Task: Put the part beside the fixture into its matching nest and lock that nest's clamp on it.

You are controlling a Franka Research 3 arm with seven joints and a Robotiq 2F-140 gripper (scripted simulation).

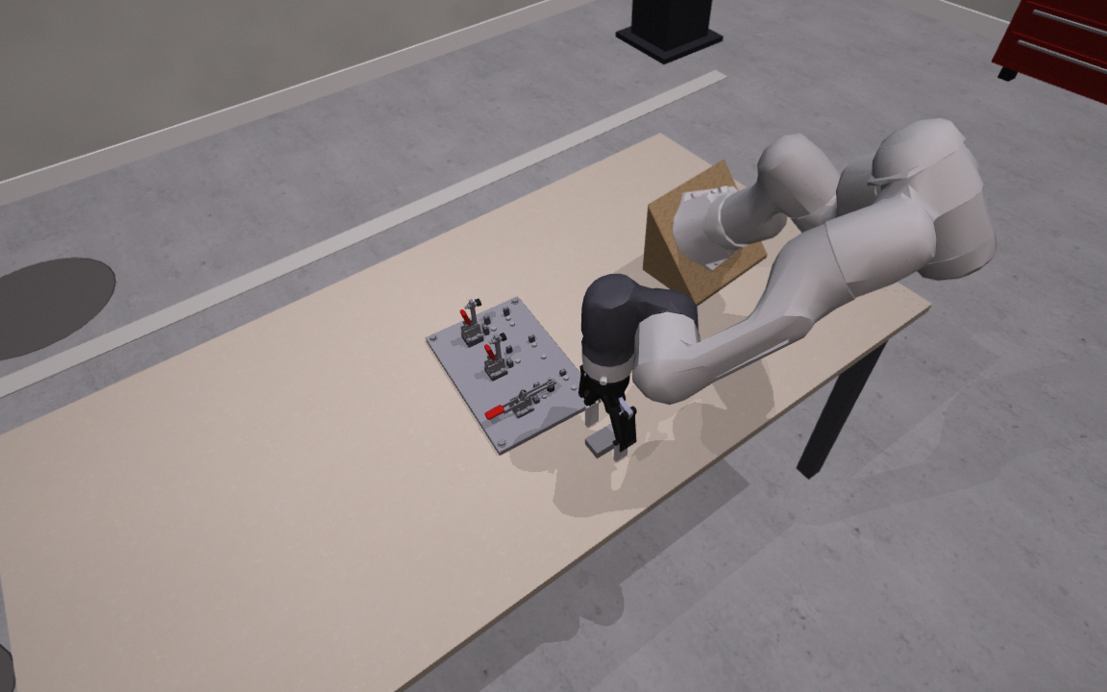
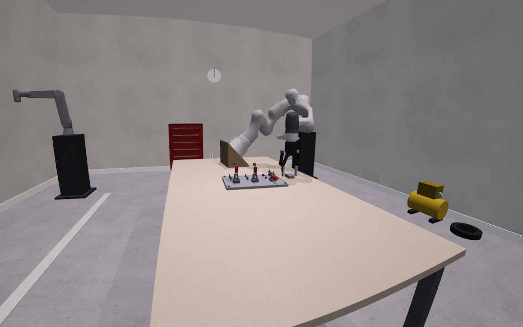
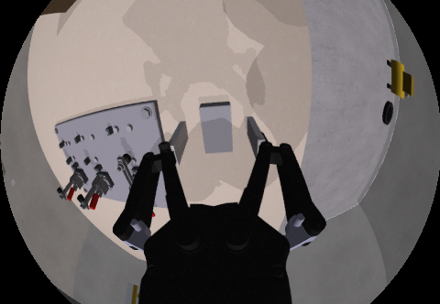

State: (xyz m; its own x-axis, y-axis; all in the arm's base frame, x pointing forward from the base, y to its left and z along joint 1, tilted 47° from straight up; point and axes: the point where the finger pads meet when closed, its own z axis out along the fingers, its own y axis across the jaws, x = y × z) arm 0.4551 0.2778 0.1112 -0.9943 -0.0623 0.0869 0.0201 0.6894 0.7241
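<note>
Waiting at the pick-up step, in wrist-view clock terms, three clamps are lining a gray plate (image 1: 463, 379) (image 2: 247, 185) (image 3: 120, 116) at about 9 o'clock from the block. From the left, the far clamp (image 1: 471, 331) (image 2: 235, 179) (image 3: 78, 176) and the middle clamp (image 1: 496, 368) (image 2: 254, 179) (image 3: 102, 180) are holding their bars raised, while the near clamp (image 1: 525, 403) (image 2: 273, 177) (image 3: 126, 167) is showing its bar lowered and looking shut; whether it is locking cannot be told, nor which nest is matching the block.

At center, the gray block (image 1: 601, 442) (image 2: 289, 175) (image 3: 217, 127) is lying flat on the tabletop (image 1: 282, 430) (image 2: 255, 227) (image 3: 92, 66) beside the plate, its long axis running nearly from 12 to 6 o'clock, leaning slightly toward 11 at its far end. The gripper (image 1: 606, 432) (image 2: 289, 171) (image 3: 216, 127) is standing released, its jaws parting at 9 and 3 o'clock along the block's long sides, grasping nothing. The next move is likely calling for settling the fingers to grasping height, then squeezing across the block's width, keeping it square for lifting toward 9 o'clock; an uneven squeeze could be twisting it.
</note>
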